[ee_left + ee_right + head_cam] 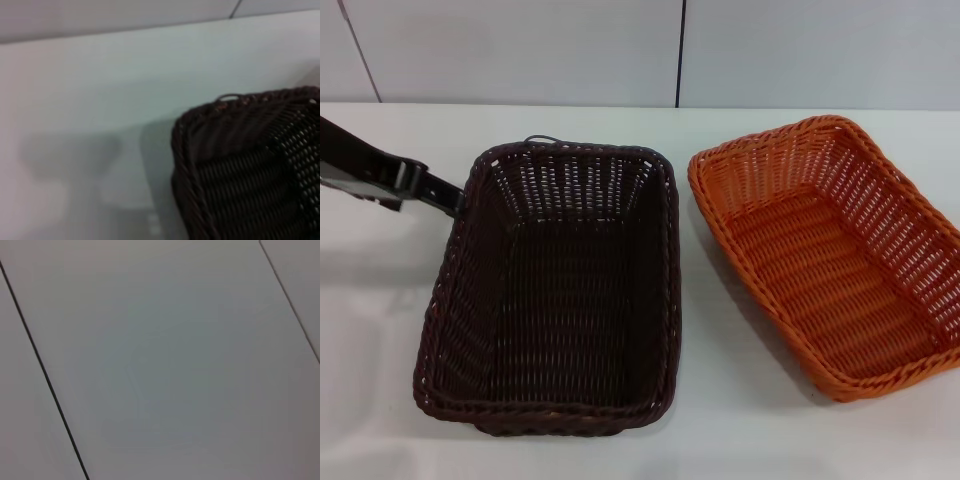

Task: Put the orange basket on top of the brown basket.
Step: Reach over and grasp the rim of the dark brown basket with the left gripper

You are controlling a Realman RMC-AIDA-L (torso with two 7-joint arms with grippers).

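The brown basket (555, 290) stands on the white table at the centre-left, empty. The orange basket (835, 250) stands beside it on the right, apart from it, turned at an angle and also empty. My left gripper (448, 193) reaches in from the left, and its tip is at the far-left outer rim of the brown basket. The left wrist view shows one corner of the brown basket (250, 165) close up, with none of my own fingers in it. My right gripper shows in no view.
The white table (380, 300) runs back to a white panelled wall (520, 50). The right wrist view shows only pale panels with dark seams (45, 375).
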